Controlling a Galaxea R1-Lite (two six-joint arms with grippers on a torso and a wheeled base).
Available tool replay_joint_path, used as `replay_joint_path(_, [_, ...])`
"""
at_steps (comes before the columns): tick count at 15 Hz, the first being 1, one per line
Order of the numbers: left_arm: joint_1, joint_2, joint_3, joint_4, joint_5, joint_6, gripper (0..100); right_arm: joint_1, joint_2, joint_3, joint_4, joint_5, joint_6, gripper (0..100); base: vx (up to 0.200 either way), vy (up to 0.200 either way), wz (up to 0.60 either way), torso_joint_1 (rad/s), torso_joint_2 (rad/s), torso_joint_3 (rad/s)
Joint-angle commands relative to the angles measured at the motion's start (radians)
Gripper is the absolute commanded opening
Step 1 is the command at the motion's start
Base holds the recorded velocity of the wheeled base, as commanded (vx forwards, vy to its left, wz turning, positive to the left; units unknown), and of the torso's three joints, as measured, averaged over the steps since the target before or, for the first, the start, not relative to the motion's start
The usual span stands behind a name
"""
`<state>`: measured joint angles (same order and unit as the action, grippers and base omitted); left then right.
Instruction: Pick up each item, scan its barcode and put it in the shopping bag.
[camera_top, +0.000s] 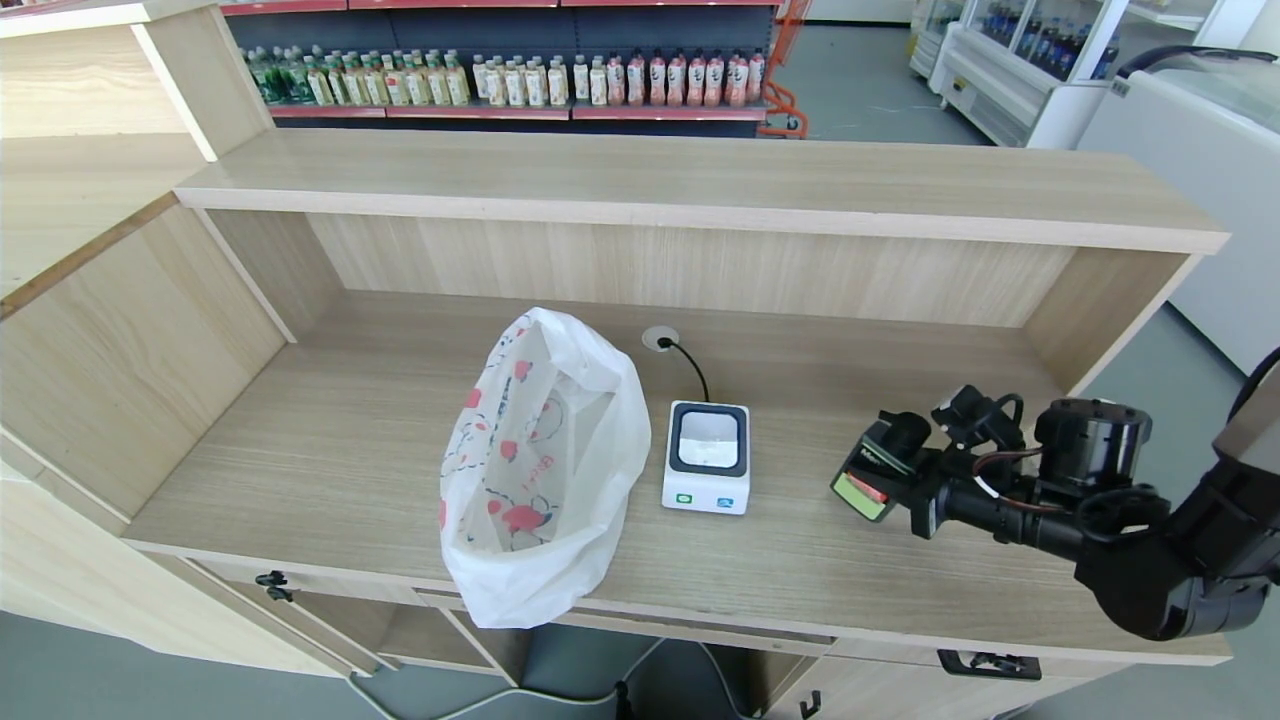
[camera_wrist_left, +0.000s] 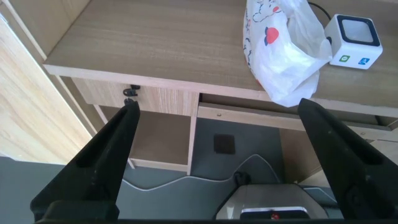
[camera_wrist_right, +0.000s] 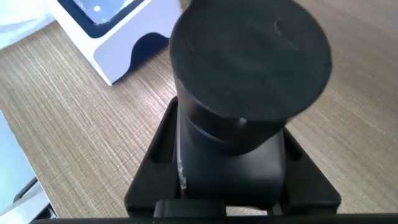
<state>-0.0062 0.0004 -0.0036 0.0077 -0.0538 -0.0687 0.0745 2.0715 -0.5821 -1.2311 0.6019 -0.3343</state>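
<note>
My right gripper (camera_top: 888, 452) is shut on a black cylindrical container (camera_top: 861, 492) with a green and red label, held just above the counter to the right of the white barcode scanner (camera_top: 706, 456). In the right wrist view the container's black round top (camera_wrist_right: 250, 74) sits between the fingers, with the scanner (camera_wrist_right: 115, 34) close beyond it. A white shopping bag (camera_top: 540, 460) with red prints stands open to the left of the scanner. My left gripper (camera_wrist_left: 217, 112) is open and holds nothing. It hangs low in front of the counter's front edge, with the bag (camera_wrist_left: 280, 53) and scanner (camera_wrist_left: 353, 38) farther off.
The wooden counter (camera_top: 330, 430) has a raised back wall and side walls. A black cable (camera_top: 690, 365) runs from the scanner to a hole at the back. Drawers and an open compartment (camera_wrist_left: 158, 134) lie under the front edge.
</note>
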Motion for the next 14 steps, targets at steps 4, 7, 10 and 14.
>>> replay_joint_path(4, [0.000,0.000,0.001,0.000,0.002,0.000,100,0.007,-0.363,0.064,0.071,0.035,0.061,0,0.000,0.000,0.00,0.000,0.00,0.000])
replay_joint_path(7, [0.000,0.000,-0.001,0.000,0.000,0.000,100,0.002,-0.600,0.062,0.222,0.048,0.041,0,0.000,0.000,0.00,0.000,0.00,0.000])
replay_joint_path(10, [0.000,0.000,0.001,0.000,0.000,0.000,100,-0.013,-0.772,0.099,0.257,0.130,-0.592,0,0.000,0.000,0.00,0.000,0.00,0.000])
replay_joint_path(14, [0.000,0.000,0.001,0.000,0.000,0.000,100,0.002,-0.761,0.093,0.453,0.484,-1.263,0,0.000,0.000,0.00,0.000,0.00,0.000])
